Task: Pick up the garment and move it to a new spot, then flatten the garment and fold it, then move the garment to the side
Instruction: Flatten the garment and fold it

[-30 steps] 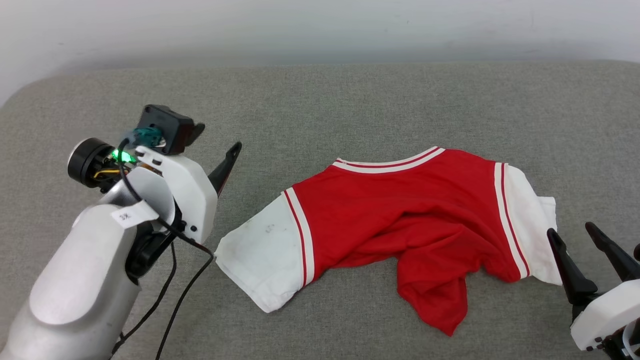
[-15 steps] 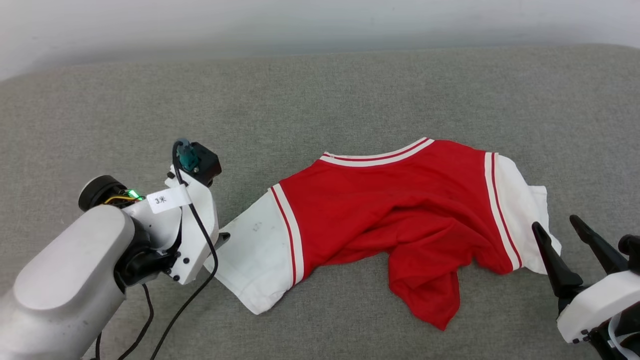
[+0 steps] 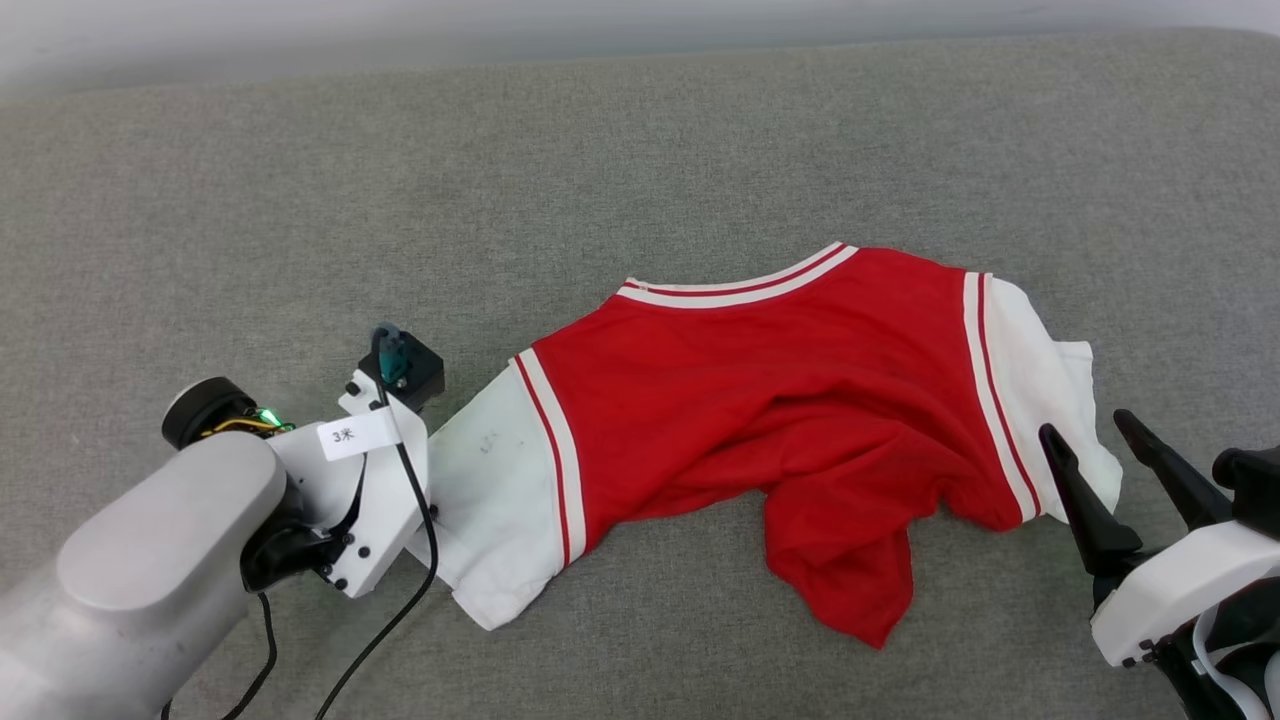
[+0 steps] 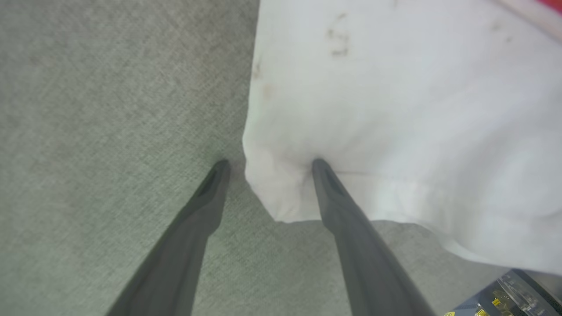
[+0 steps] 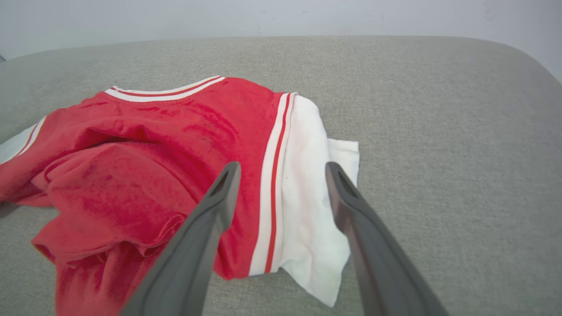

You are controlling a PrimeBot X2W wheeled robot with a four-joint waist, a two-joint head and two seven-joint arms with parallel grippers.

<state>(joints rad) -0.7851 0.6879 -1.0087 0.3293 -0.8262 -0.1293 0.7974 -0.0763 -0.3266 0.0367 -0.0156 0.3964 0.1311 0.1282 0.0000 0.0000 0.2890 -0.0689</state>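
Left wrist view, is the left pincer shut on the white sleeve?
No, the left pincer stands open, one finger on the white sleeve, the other on the grey surface beside it.

A grey woven-fabric surface (image 3: 700, 140) with rounded far corners meets a plain pale wall (image 5: 281, 17) under even light.

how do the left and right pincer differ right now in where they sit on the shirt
The left pincer is down at the surface, straddling the edge of one white sleeve: one finger presses the fabric, the other is on the grey cushion. The right pincer is raised and slanted toward the other sleeve, seemingly touching nothing. Both are open and hold nothing.
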